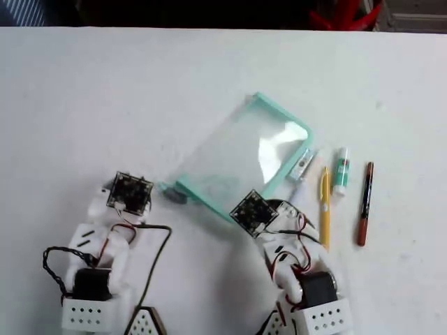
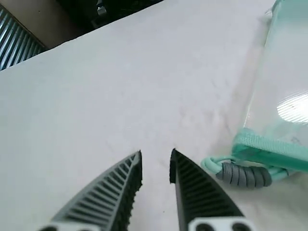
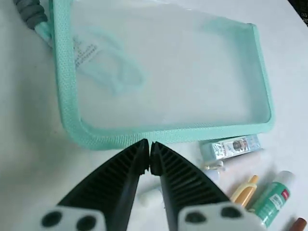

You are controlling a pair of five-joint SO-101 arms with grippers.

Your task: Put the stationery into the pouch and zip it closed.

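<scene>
**Soft pouch, loose pens: take the trim, not the film**

The pouch (image 1: 241,150) lies flat and slanted in the middle of the table (image 1: 105,91). Its grey-beaded pull cord (image 2: 243,174) trails off the corner nearest your left gripper (image 2: 155,161). That gripper is parted by a narrow gap, holds nothing, and sits just beside the cord. Your right gripper (image 3: 148,153) is all but closed and also empty, with its tips at the pouch's near long edge. You cannot tell from here whether the zip is open.

Expect the pouch to be light and floppy. The clear film looks slick and will likely skate on the table, so pinch the woven mint trim or the beaded cord.

The stationery lies just to the right of the pouch: a small flat box (image 1: 302,165), a yellow pen (image 1: 325,206), a green-and-white tube (image 1: 341,171) and a dark red pen (image 1: 364,204). All but the box look light, stiff and round enough to roll, so grip each across mid-barrel.
</scene>
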